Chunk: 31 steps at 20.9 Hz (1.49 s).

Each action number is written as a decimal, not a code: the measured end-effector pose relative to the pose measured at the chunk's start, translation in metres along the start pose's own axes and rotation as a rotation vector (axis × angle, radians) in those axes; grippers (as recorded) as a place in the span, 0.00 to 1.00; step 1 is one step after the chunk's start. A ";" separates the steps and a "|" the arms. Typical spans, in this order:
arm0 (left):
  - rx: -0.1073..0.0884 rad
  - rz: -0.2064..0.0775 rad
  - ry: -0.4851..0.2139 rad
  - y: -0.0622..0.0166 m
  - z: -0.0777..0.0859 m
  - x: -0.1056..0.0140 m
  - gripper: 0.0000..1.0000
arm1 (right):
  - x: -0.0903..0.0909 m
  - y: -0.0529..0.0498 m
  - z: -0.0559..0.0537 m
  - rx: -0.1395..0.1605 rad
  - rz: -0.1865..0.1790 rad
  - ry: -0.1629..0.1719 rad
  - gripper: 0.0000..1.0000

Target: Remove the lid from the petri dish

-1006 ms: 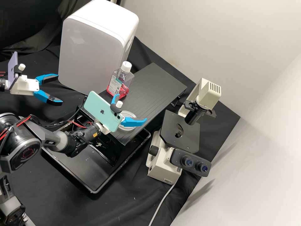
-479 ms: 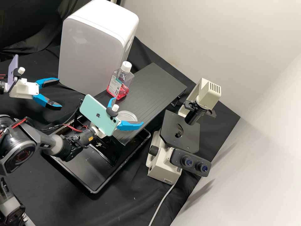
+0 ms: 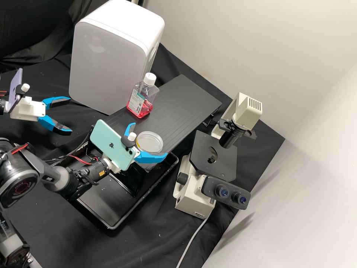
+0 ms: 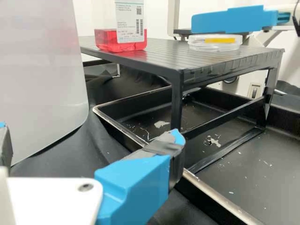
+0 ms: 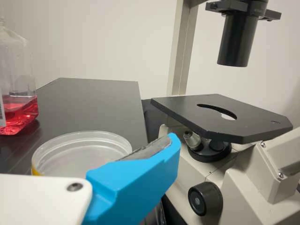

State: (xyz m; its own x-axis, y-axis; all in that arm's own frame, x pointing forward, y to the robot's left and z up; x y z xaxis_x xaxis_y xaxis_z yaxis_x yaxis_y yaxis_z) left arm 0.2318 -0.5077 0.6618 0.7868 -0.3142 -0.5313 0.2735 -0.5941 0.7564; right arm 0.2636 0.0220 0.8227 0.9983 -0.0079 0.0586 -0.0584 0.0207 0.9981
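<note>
We judge the petri dish (image 3: 149,142) to be light, stiff clear plastic, slick at the wall and apt to crack if squeezed, with its lid (image 5: 82,149) resting loose, so we would take the lid by opposite sides of its rim with a mild pinch and lift it straight. The dish sits on the near-left corner of the raised black platform (image 3: 186,100), with the pink-filled flask (image 3: 141,98) at its 12 o'clock and the microscope (image 3: 215,167) at its 4 o'clock. The right gripper (image 3: 148,139) straddles the dish with its fingers apart, and we cannot tell whether either touches the rim. The left gripper (image 3: 68,114) hangs well apart at 10 o'clock, spread and holding nothing. Compared with a second ago, the right gripper has drawn back toward 7 o'clock, baring more of the lid, the dish has kept its place, and the left gripper has sunk a little
</note>
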 end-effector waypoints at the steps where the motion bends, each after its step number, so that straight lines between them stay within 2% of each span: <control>1: 0.000 -0.002 0.000 -0.0004 0.000 0.000 1.00 | 0.000 0.000 0.000 0.000 0.003 0.002 1.00; 5: 0.002 -0.005 -0.012 -0.0013 0.003 0.000 1.00 | 0.000 -0.005 0.005 -0.001 -0.016 -0.016 1.00; 8: 0.023 -0.008 -0.015 -0.0022 0.004 0.000 1.00 | 0.001 -0.008 0.008 -0.001 -0.028 -0.027 1.00; 11: 0.023 -0.020 -0.016 -0.0055 0.005 0.001 1.00 | 0.002 -0.012 0.008 -0.001 -0.044 -0.027 1.00; 16: 0.023 -0.021 -0.018 -0.0058 0.005 0.001 1.00 | 0.003 -0.018 0.007 -0.001 -0.066 -0.023 1.00; 21: 0.024 -0.023 -0.023 -0.0062 0.007 0.001 1.00 | 0.009 -0.016 0.004 -0.001 -0.048 -0.006 1.00; 31: 0.026 -0.026 -0.027 -0.0072 0.008 0.001 1.00 | 0.015 -0.005 0.005 -0.001 -0.004 -0.007 1.00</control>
State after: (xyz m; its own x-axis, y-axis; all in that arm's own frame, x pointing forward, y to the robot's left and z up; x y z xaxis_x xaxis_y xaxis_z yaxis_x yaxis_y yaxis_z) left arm 0.2263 -0.5097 0.6527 0.7642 -0.3179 -0.5612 0.2789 -0.6217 0.7319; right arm 0.2789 0.0168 0.8189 0.9984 -0.0149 0.0545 -0.0542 0.0213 0.9983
